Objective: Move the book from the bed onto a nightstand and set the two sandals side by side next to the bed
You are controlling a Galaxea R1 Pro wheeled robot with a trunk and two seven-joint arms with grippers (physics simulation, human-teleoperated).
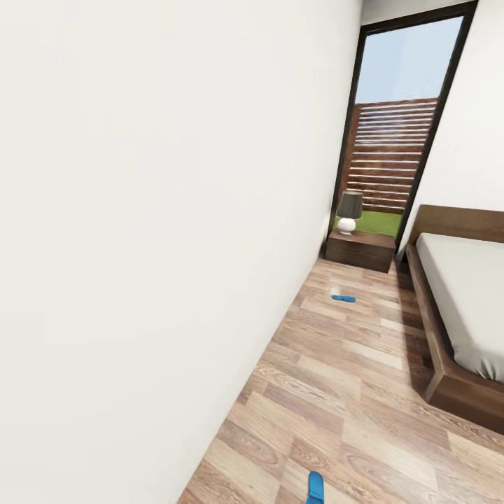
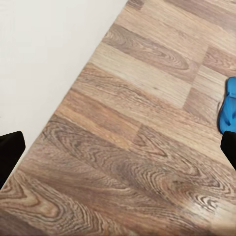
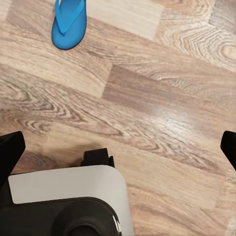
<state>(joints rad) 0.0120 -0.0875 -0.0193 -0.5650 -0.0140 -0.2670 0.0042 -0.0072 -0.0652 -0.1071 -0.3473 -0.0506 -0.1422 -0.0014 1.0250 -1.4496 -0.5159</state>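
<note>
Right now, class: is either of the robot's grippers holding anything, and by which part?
Nothing is held. Both grippers' fingers stand wide apart over bare floor; the near sandal lies untouched on it.

No text, labels, brand marks or numbers can be read anywhere here. Nothing is printed on the two blue sandals, the nightstand or the lamp on it, and the white wall and wood-plank floor are left totally plain. No sign is seen through the window either.
</note>
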